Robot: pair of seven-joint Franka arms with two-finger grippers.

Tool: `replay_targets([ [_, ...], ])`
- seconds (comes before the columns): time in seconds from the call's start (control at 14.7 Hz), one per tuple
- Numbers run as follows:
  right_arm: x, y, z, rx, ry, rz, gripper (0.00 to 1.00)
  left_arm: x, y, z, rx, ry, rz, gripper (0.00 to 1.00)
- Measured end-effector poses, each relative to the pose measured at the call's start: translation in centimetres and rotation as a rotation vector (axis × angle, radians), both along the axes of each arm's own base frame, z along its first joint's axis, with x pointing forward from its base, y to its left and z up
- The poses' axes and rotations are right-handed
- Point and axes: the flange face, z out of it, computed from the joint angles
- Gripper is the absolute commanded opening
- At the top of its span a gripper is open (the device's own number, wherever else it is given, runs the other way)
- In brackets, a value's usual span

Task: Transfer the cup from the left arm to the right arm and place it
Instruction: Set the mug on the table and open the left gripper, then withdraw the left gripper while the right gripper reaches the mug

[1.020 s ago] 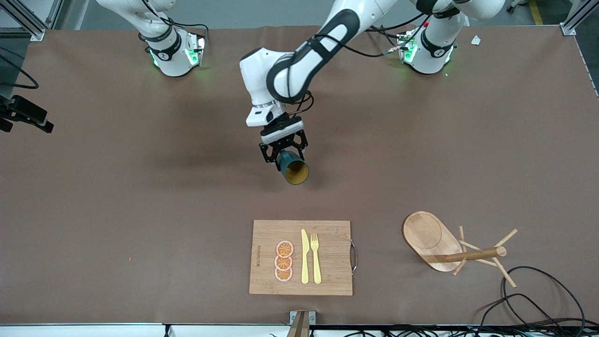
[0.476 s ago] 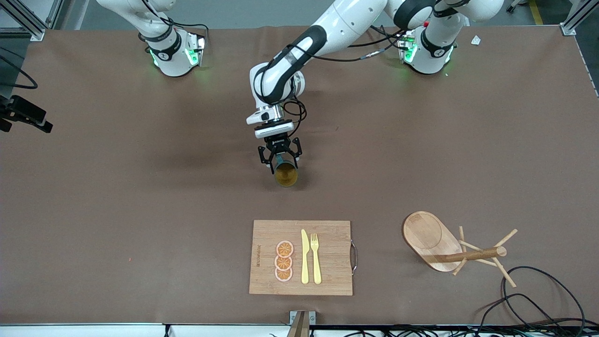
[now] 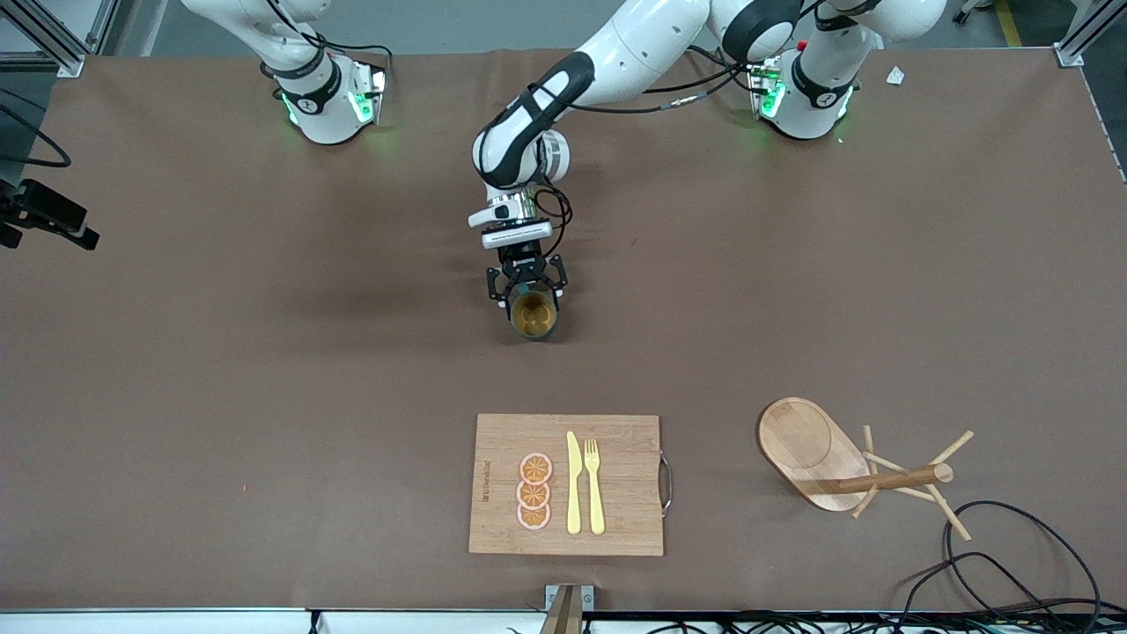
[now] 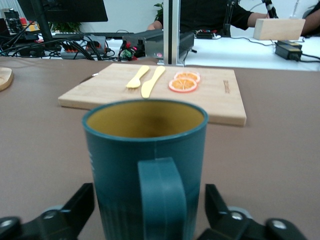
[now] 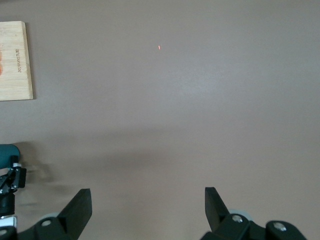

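The dark teal cup point(image 3: 534, 317) stands upright on the brown table near its middle, its tan inside showing. In the left wrist view the cup point(image 4: 145, 150) fills the middle with its handle toward the camera. My left gripper point(image 3: 528, 302) is low at the table, its fingers point(image 4: 82, 205) either side of the cup and spread wide, with a sliver of table showing beside one finger. My right gripper point(image 5: 147, 200) is open and empty, high over bare table; the cup point(image 5: 6, 152) shows at the edge of its view. It is at the left edge of the front view.
A wooden cutting board point(image 3: 616, 493) with a yellow knife, a fork and orange slices lies nearer the front camera than the cup. A wooden mug tree point(image 3: 898, 480) stands upright on its oval base toward the left arm's end, with black cables point(image 3: 1012, 563) beside it.
My left arm has come down and brought the cup from tilted in the air to upright at the table. The right arm has not visibly moved.
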Motion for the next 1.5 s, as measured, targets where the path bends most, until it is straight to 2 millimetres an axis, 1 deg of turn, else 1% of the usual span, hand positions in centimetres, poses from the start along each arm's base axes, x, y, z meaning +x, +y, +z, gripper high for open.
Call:
replay_targets([
  [0.07,0.0,0.0,0.0,0.0,0.0,0.0,1.0,-0.8,-0.2,-0.4,-0.005,0.004,-0.001,1.0],
  [0.2,0.0,0.0,0.0,0.0,0.0,0.0,1.0,-3.5,-1.3,-0.3,-0.037,0.038,0.016,1.0],
  [0.34,0.1,0.0,-0.2,0.0,0.004,0.001,1.0,-6.8,-2.8,1.3,-0.072,0.084,0.072,1.0],
  [0.41,0.2,0.1,-0.5,0.001,0.009,0.002,1.0,-8.6,-3.5,2.7,-0.089,0.116,0.115,1.0],
  [0.54,0.6,0.4,-1.3,0.002,0.023,0.008,1.0,-11.8,-4.4,6.5,-0.108,0.157,0.196,1.0],
  [0.68,1.2,0.9,-2.3,0.008,0.039,0.019,1.0,-14.4,-5.0,10.8,-0.126,0.192,0.26,1.0],
  [0.75,1.5,1.4,-2.8,0.015,0.047,0.026,1.0,-15.4,-5.2,13.5,-0.145,0.223,0.285,1.0],
  [0.82,1.9,1.9,-3.4,0.024,0.055,0.035,1.0,-16.0,-5.4,16.7,-0.161,0.264,0.307,1.0],
  [0.88,2.2,2.4,-3.9,0.029,0.064,0.043,1.0,-15.9,-5.3,20.5,-0.177,0.308,0.324,1.0],
  [0.95,2.5,2.9,-4.4,0.033,0.071,0.05,1.0,-15.0,-4.8,24.5,-0.194,0.349,0.337,1.0],
  [1.02,2.8,3.3,-4.9,0.036,0.073,0.057,1.0,-13.4,-4.0,28.6,-0.208,0.385,0.346,1.0],
  [1.09,3.2,3.8,-5.4,0.038,0.073,0.065,1.0,-11.1,-2.7,32.2,-0.215,0.421,0.353,1.0],
  [1.16,3.6,4.5,-6.1,0.04,0.072,0.075,1.0,-8.2,-0.9,35.5,-0.214,0.468,0.364,1.0],
  [1.22,4.0,5.2,-6.7,0.04,0.072,0.087,1.0,-4.8,1.3,38.1,-0.207,0.524,0.376,1.0],
  [1.29,4.3,6.0,-7.3,0.04,0.075,0.1,1.0,-1.2,3.7,40.0,-0.201,0.582,0.392,1.0],
  [1.36,4.6,6.9,-7.9,0.039,0.079,0.113,1.0,2.5,6.5,41.3,-0.197,0.643,0.413,1.0],
  [1.43,4.9,7.8,-8.6,0.04,0.082,0.125,1.0,6.2,9.2,41.9,-0.199,0.7,0.436,1.0],
  [1.5,5.1,8.7,-9.3,0.043,0.082,0.132,1.0,9.7,12.1,42.0,-0.202,0.751,0.459,1.0],
])
